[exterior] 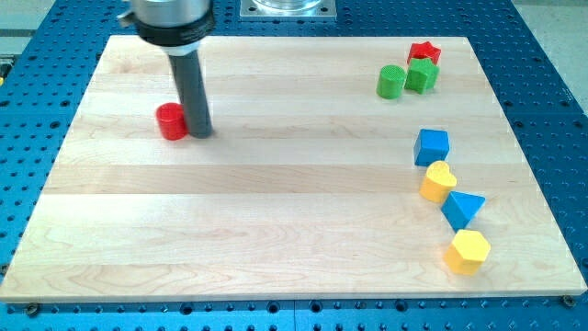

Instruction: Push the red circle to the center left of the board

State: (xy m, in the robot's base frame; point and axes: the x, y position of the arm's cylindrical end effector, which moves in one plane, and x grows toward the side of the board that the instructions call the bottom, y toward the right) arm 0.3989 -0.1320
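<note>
The red circle (171,121) is a short red cylinder in the upper left part of the wooden board (276,221). My tip (199,132) stands right beside it, touching its right side. The dark rod rises from there to the view's top left.
At the upper right a red star (424,52), a green cylinder (390,81) and a green star (423,75) sit close together. Down the right side lie a blue cube (432,146), a yellow heart-like block (438,181), a blue triangle (462,209) and a yellow hexagon (469,251).
</note>
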